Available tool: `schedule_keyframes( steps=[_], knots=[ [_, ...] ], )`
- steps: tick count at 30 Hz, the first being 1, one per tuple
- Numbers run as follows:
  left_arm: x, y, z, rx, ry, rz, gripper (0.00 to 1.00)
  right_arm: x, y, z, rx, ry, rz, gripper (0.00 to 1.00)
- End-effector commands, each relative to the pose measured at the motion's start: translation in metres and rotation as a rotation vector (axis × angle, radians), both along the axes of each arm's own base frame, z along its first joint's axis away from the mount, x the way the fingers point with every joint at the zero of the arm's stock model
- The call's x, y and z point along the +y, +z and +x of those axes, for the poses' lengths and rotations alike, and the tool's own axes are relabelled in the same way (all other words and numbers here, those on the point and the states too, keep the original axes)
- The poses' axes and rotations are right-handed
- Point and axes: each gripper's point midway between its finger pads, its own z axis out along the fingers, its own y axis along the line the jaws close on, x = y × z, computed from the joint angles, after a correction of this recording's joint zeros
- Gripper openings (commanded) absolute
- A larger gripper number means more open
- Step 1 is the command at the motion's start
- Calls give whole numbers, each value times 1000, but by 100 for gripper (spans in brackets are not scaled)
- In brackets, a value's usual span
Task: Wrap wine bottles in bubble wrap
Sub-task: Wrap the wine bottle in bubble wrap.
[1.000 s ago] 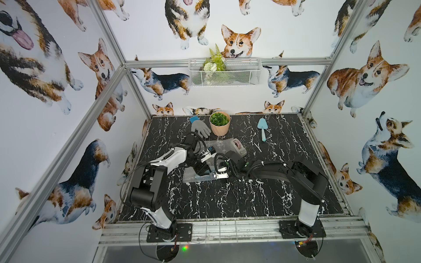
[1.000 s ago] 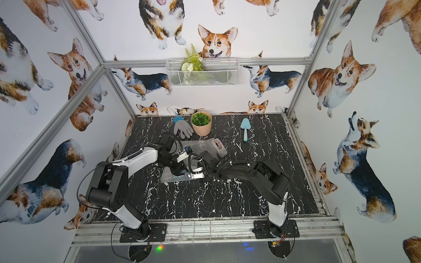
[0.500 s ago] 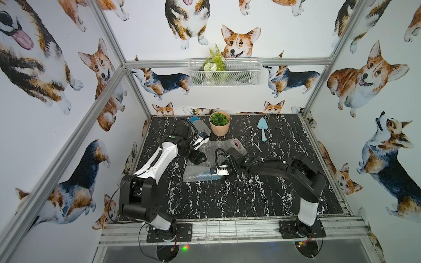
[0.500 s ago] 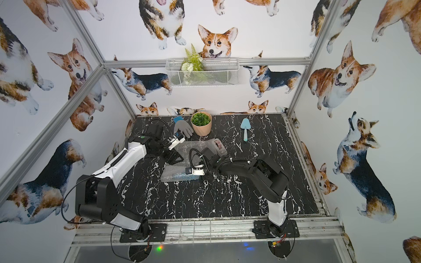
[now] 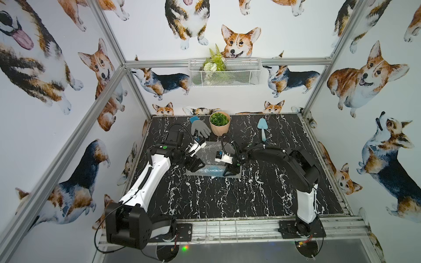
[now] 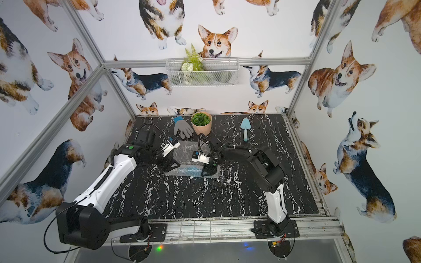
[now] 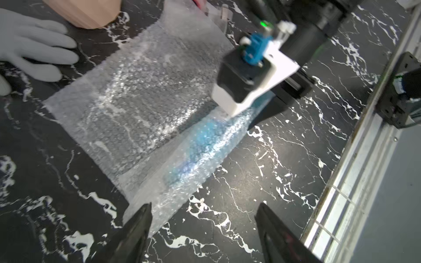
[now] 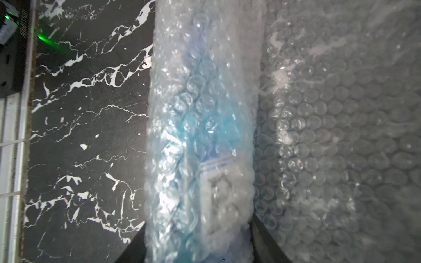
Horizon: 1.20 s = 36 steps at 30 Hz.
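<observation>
**Step in hand, as judged:** rolling. The small clear glass bottle of bright blue liquid (image 5: 214, 169) lay on its side. It was already covered by the squarish sheet of clear, whitish bubble wrap (image 5: 208, 150), along the sheet's edge farthest from the tan pot of green plant (image 5: 219, 127). The rest of the sheet lay flat towards that pot.

**Claws:** The right claw (image 8: 198, 236) was clamped across the wrapped bottle. The left claw (image 7: 204, 207) stood released, grasping nothing, over the roll's other end.

**Next move, as judged:** the left claw should take its end. Both should then turn the roll evenly towards the pot, keeping the flap from springing back.

**Views:** Both top views showed a claw at each end of the roll, but not contact. Only the right wrist view showed jaws pressing both flanks and the label through the bubbles. Only the left wrist view showed the empty jaws.
</observation>
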Motion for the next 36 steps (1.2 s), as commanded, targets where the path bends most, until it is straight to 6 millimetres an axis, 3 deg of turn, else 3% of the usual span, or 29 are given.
schedule_keyframes(
  steps=[1, 7, 16, 19, 21, 25, 29, 36],
  knots=[
    [-19, -8, -7, -38, -136, 3, 75, 3, 6, -13, 181, -19, 29, 46],
    [-39, -32, -14, -63, -277, 68, 74, 8, 0, -8, 265, -35, 51, 47],
    [-39, -60, -17, -229, -451, 156, 73, 12, -2, -4, 370, -56, 68, 50],
    [-33, -75, -8, -378, -522, 295, 75, 9, -7, -7, 384, -42, 45, 50],
    [-36, -74, -1, -465, -548, 306, 76, 9, -8, -7, 397, -39, 46, 50],
    [-41, -87, 3, -466, -603, 325, 77, 8, -11, -7, 422, -36, 43, 50],
    [-50, -89, 24, -575, -608, 358, 84, 5, -15, -11, 447, -17, 22, 50],
    [-59, -113, 16, -489, -694, 370, 82, 6, -17, -12, 483, -14, 23, 50]
  ],
)
